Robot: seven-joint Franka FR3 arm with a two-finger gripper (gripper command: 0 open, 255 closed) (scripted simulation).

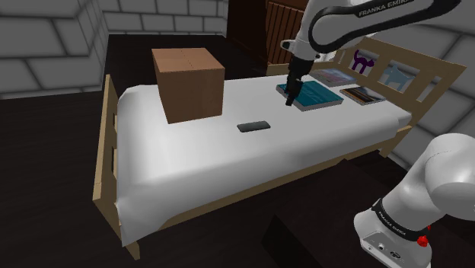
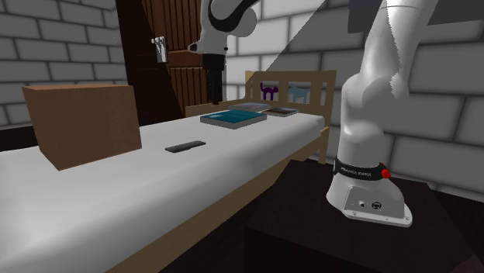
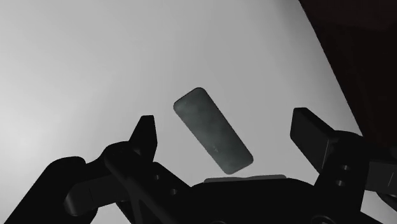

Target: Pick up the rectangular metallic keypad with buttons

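Note:
The keypad (image 1: 253, 126) is a flat, dark grey rounded rectangle lying on the white bed sheet (image 1: 198, 160), about mid-bed; no buttons can be made out on it. It also shows in the second exterior view (image 2: 186, 146). My gripper (image 1: 289, 103) hangs above the sheet, off to the shoulder view's right of the keypad, by the near edge of a teal book (image 1: 316, 95). In the wrist view the keypad (image 3: 213, 130) lies well below the gripper (image 3: 226, 121), whose fingers stand apart and hold nothing. From the second exterior view the gripper (image 2: 212, 99) points straight down.
A brown cardboard box (image 1: 188, 84) stands on the bed at the shoulder view's left of the keypad. Two more books (image 1: 364, 94) lie near the wooden headboard (image 1: 426, 72). The low wooden bed rail (image 1: 106, 152) runs along the left end. A dark wooden door (image 2: 174, 54) stands behind.

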